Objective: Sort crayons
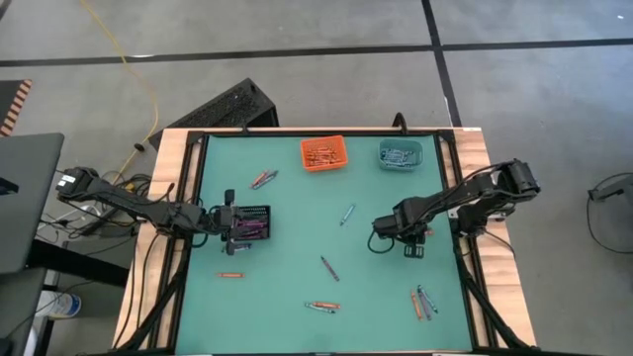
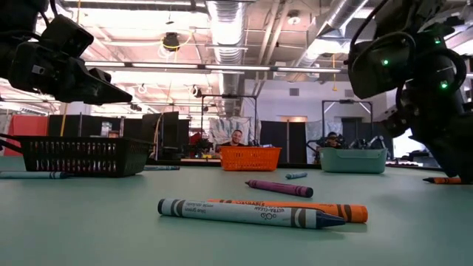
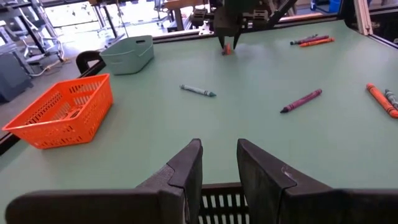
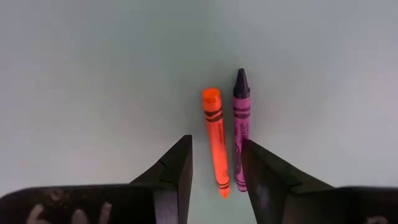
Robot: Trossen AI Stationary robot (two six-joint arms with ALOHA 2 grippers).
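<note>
Green tabletop (image 4: 93, 74): orange crayon (image 4: 215, 140) lies between right tool's (image 4: 216, 163) parted fingers.

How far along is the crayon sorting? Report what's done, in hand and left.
Done: crayons already lie in the orange bin, the teal bin and the black bin.

In hand: the right tool is open over an orange crayon lying beside a purple crayon; nothing is gripped. The left tool hangs at the black bin, holding nothing.

Left: loose crayons scattered across the table.
</note>
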